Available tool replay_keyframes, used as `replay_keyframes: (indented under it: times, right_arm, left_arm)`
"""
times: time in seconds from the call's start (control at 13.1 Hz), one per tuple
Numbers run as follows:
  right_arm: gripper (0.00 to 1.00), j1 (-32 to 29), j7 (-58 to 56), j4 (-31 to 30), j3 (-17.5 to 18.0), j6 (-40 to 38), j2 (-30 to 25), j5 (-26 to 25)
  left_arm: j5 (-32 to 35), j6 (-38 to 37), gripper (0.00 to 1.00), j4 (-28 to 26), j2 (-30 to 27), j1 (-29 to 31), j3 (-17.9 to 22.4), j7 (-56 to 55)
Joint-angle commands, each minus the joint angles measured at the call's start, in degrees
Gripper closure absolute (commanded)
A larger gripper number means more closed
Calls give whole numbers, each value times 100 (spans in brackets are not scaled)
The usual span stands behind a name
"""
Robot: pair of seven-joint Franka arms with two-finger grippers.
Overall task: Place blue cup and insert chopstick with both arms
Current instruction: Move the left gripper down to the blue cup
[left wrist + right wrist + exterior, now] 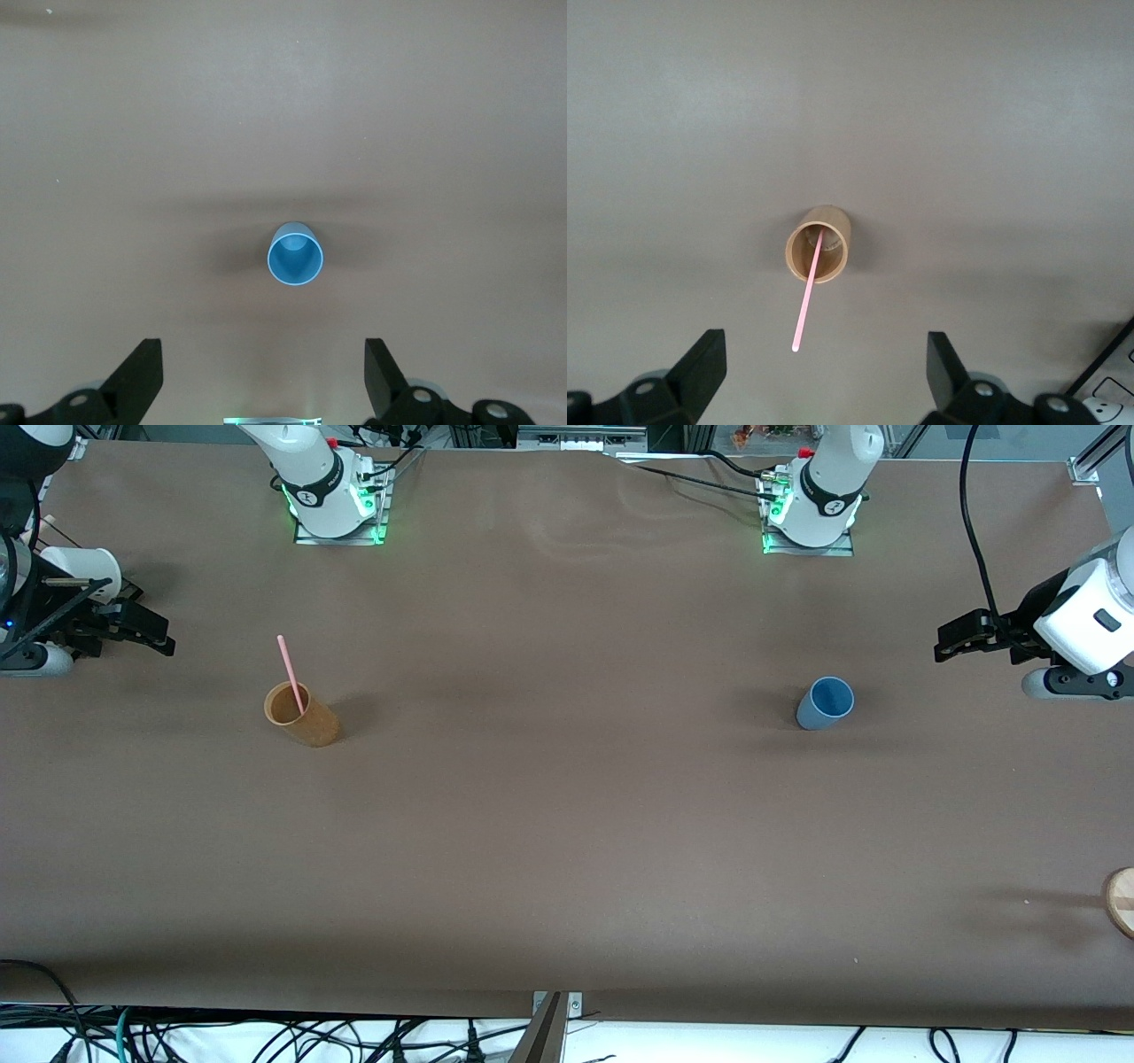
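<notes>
Only the front view shows the wooden disc (1122, 902) at the table edge (567, 1005); the left gripper (261, 376) and right gripper (824, 372) hang with fingers spread at opposite table ends, bare tabletop lying between the blue cup (825, 703) and the tan cup (301, 714) holding the chopstick (291, 674).

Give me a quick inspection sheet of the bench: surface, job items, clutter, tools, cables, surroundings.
Surface: brown table, bare in the middle.
Blue cup: upright, empty, toward the left arm's end; also in the left wrist view.
Chopstick: standing tilted in the tan cup toward the right arm's end, top sticking out; also in the right wrist view.
Clutter: round wooden piece at the table edge, left arm's end, nearer the camera than the blue cup.
Left tool: open, empty, near the table's end, waiting.
Right tool: open, empty, near its end of the table, waiting.
Cables: black leads at the arm bases and below the table's near edge.
Surroundings: metal framing and gear beyond the table's far edge.
</notes>
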Motion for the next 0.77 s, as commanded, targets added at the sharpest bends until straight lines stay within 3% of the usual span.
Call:
replay_keyframes:
  times: [0.0,0.46,0.69]
  right_arm:
    - [0,-10,-61,60,31,-22,4,-73]
    - [0,-10,-61,60,31,-22,4,-73]
    - [0,-10,-61,60,31,-22,4,-73]
  left_arm:
    - [-131,-100,0,183,66,-23,15,7]
    - [-131,-118,0,61,66,-23,15,-11]
    - [-8,-3,0,-186,512,-145,24,7]
